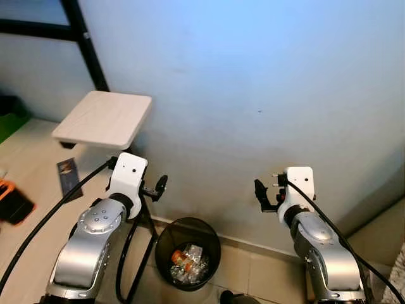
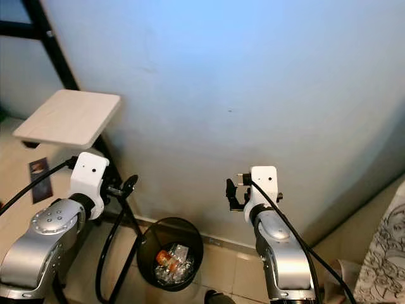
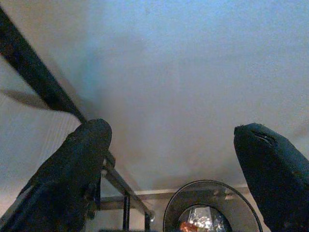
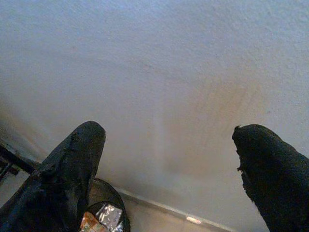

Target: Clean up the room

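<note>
A round black trash bin [image 1: 188, 252] stands on the tiled floor against the pale wall, between my two arms. Crumpled wrappers and an orange packet [image 1: 179, 257] lie inside it. My left gripper [image 3: 176, 145] is raised above and left of the bin, open, with nothing between its fingers [image 3: 77, 164]. My right gripper [image 4: 169, 150] hovers above and right of the bin, also open and holding nothing. Both point toward the wall. The bin's rim [image 3: 212, 186] shows low in the left wrist view, and the trash [image 4: 99, 220] shows in the right wrist view.
A small light wooden table [image 1: 104, 118] on a black metal stand [image 1: 147, 218] sits left of the bin. An orange and black object [image 1: 12, 201] and a dark card [image 1: 68, 177] lie on a wooden table top at the left. Patterned fabric [image 2: 386, 253] is at the right edge.
</note>
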Motion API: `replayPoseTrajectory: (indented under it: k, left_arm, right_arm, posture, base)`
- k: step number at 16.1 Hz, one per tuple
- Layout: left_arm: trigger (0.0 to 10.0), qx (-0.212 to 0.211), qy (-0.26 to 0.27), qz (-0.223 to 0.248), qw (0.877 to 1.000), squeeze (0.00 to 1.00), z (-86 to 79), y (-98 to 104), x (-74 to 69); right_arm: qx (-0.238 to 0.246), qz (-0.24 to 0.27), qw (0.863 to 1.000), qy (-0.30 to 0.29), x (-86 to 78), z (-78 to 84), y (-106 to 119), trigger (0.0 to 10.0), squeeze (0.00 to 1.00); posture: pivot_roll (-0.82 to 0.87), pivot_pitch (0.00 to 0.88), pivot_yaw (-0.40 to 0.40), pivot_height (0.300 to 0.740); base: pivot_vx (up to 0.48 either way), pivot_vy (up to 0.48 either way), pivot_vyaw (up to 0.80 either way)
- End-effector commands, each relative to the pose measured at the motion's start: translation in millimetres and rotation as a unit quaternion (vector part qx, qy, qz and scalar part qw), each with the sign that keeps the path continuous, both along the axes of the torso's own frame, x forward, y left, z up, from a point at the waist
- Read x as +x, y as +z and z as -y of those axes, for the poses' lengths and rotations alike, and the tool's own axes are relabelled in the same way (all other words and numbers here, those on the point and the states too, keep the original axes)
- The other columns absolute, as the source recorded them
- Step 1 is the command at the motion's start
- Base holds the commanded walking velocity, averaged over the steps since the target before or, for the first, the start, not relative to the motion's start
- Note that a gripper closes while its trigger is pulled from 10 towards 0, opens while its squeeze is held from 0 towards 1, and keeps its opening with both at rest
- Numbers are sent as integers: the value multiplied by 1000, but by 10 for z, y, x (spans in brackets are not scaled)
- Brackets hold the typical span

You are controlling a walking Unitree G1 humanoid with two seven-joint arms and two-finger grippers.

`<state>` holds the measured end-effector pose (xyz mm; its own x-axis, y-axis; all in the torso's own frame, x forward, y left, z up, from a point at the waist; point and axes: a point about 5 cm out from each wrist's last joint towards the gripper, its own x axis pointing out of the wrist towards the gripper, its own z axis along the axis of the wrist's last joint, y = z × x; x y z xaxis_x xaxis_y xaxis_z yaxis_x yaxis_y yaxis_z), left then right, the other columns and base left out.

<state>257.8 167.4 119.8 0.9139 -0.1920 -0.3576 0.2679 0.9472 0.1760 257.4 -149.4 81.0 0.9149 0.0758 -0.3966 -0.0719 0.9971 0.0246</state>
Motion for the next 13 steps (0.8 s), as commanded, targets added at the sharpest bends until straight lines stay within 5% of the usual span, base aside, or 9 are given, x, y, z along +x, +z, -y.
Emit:
replayPoseTrajectory:
  k: [1, 13]
  left_arm:
    - [10000, 4, 0, -1, 1000, 0, -5, -2, 12]
    - [10000, -11, 5, -20, 1000, 0, -5, -27, -14]
  right_arm:
    - [2, 7, 1000, 1, 17, -27, 65, 10000, 1000]
    - [0, -9, 1000, 2, -3, -31, 46, 10000, 1000]
  posture:
    - [44, 0, 43, 740]
    - [56, 0, 35, 740]
  base:
    - [0, 0, -800]
    - [0, 0, -791]
